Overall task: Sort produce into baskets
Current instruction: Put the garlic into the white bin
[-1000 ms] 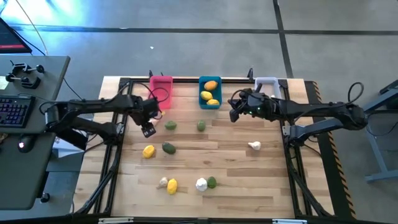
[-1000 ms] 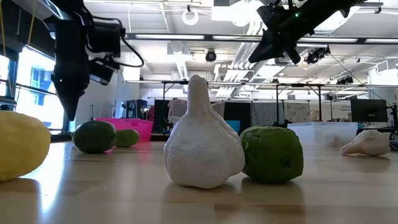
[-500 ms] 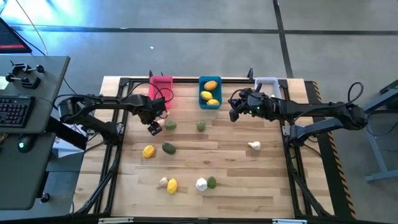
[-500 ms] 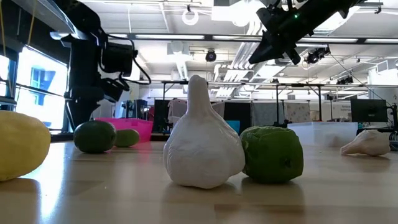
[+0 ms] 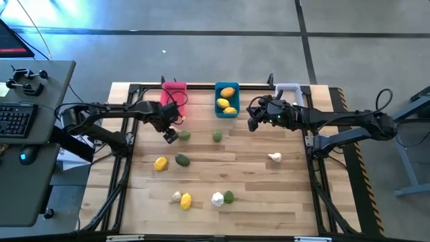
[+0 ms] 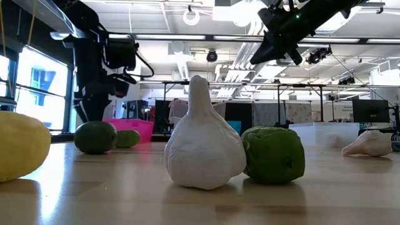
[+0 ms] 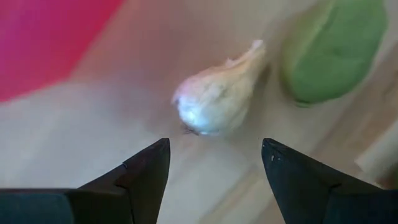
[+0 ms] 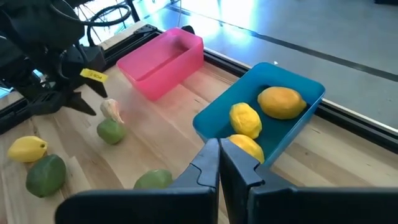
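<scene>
L gripper fingers spread over blurred garlic, green fruit cut off upper right. R gripper pinched shut, empty, near blue bin.

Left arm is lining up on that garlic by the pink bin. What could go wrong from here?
The garlic lies right beside a green fruit, so the open left end effector may knock or catch the fruit when it closes. The garlic lies on its side with its stem pointing away, so it may roll or slip. The pink bin is close; the arm might bump it.
</scene>
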`<action>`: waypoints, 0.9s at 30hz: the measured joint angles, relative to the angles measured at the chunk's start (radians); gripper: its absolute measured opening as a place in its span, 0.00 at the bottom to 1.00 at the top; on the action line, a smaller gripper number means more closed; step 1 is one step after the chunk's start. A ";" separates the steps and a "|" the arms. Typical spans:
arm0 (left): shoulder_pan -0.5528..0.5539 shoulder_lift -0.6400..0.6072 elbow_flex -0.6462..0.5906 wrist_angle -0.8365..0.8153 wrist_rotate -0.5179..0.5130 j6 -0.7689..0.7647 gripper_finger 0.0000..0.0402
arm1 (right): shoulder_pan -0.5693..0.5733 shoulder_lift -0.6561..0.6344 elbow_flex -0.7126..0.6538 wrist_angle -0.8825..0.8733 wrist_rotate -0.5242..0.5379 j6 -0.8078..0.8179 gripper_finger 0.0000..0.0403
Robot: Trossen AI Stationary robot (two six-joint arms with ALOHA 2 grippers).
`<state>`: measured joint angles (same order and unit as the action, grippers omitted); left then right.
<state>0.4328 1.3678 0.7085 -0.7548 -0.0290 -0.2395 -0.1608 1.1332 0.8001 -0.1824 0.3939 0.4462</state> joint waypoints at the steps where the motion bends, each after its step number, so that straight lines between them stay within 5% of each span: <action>1: 0.000 0.001 0.001 0.005 -0.014 0.020 0.60 | 0.000 0.000 0.000 -0.002 0.000 0.000 0.00; 10: -0.005 0.006 0.003 0.164 -0.001 0.288 0.60 | 0.000 0.000 0.000 -0.018 0.000 -0.001 0.00; 27: 0.005 0.059 -0.022 0.138 -0.005 0.351 0.59 | 0.000 0.000 0.001 -0.019 0.000 -0.001 0.00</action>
<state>0.4381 1.4272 0.6865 -0.6166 -0.0340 0.1111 -0.1608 1.1336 0.8009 -0.2017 0.3935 0.4454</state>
